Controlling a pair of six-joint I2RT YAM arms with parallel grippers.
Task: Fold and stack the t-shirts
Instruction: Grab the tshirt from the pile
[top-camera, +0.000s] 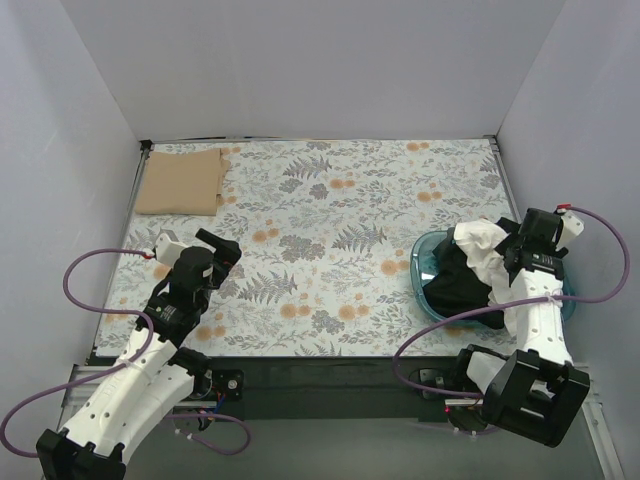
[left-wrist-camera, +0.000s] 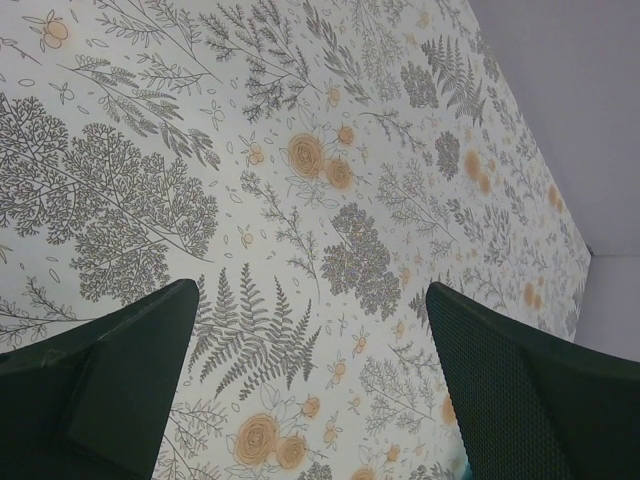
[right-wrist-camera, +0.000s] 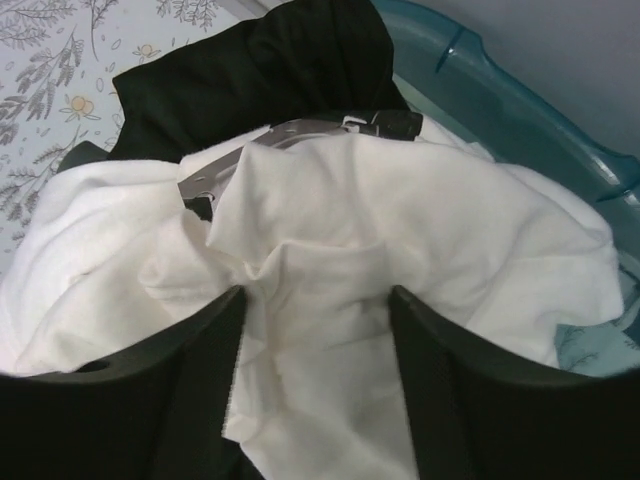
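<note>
A folded tan t-shirt (top-camera: 180, 181) lies at the table's far left corner. A blue basket (top-camera: 425, 270) at the right holds a crumpled white t-shirt (top-camera: 478, 243) on top of a black t-shirt (top-camera: 455, 287). My right gripper (top-camera: 512, 252) is down in the basket. In the right wrist view its jaws (right-wrist-camera: 315, 300) stand partly open, with a fold of the white shirt (right-wrist-camera: 330, 220) bunched between them and touching both fingers. The black shirt (right-wrist-camera: 250, 70) shows behind. My left gripper (top-camera: 226, 250) hovers open and empty over the floral cloth (left-wrist-camera: 312, 300) at the left.
The table is covered by a floral tablecloth (top-camera: 330, 230). White walls close in the left, back and right sides. The basket's blue rim (right-wrist-camera: 520, 100) curves round the right gripper. Purple cables loop beside both arms.
</note>
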